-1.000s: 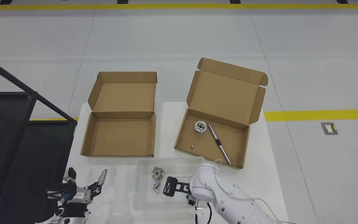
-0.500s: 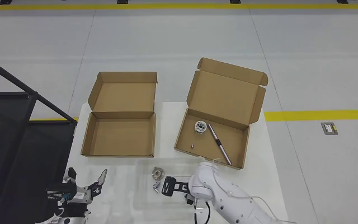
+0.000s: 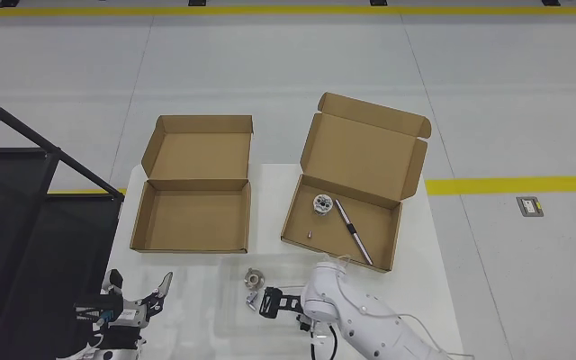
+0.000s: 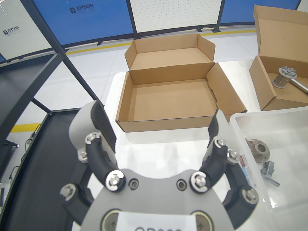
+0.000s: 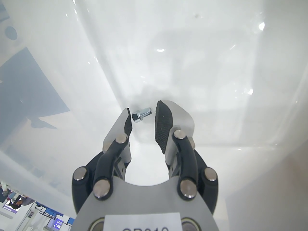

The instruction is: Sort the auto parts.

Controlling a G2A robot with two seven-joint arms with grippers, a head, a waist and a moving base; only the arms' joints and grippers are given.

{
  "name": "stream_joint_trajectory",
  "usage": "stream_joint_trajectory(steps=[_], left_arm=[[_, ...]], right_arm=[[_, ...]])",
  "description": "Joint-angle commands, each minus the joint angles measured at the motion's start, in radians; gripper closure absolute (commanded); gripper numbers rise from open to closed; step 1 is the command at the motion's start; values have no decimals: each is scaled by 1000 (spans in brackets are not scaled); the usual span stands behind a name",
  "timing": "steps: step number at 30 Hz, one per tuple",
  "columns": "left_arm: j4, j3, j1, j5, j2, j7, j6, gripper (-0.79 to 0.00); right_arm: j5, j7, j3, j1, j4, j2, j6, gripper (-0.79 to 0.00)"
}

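A small silver bolt (image 5: 141,116) lies on the floor of the clear plastic bin (image 5: 216,49), between the fingertips of my open right gripper (image 5: 144,117); one pad sits right at the bolt's head. In the top view my right gripper (image 3: 267,303) is low in the bin beside a grey bracket (image 3: 252,298) and a round flange (image 3: 256,278). My left gripper (image 4: 157,111) hangs open and holds nothing, off the table's near left corner (image 3: 135,304). Seen from there, the flange (image 4: 258,149) and the bracket (image 4: 269,169) rest in the bin (image 4: 240,118).
The left cardboard box (image 3: 144,216) stands open with nothing in it. The right cardboard box (image 3: 297,209) holds a round part (image 3: 320,203), a long rod (image 3: 353,230) and a small bolt (image 3: 310,231). A black rack (image 3: 36,234) borders the table's left side.
My right gripper has crept a little leftward inside the bin, toward the bracket. The left arm and both boxes are unchanged.
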Motion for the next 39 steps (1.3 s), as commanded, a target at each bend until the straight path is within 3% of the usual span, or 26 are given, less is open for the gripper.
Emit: stream_joint_trajectory(steps=[1, 9, 17, 39], left_arm=[[0, 0, 0, 0, 0, 0, 0, -785], [0, 0, 0, 0, 0, 0, 0, -785], [0, 0, 0, 0, 0, 0, 0, -785], [0, 0, 0, 0, 0, 0, 0, -785]], right_arm=[[0, -9, 0, 4, 8, -2, 5, -296], [-12, -36, -2, 13, 33, -10, 26, -256], [-20, -55, 4, 15, 39, -13, 38, -157], [-37, -61, 35, 11, 24, -8, 25, -99]])
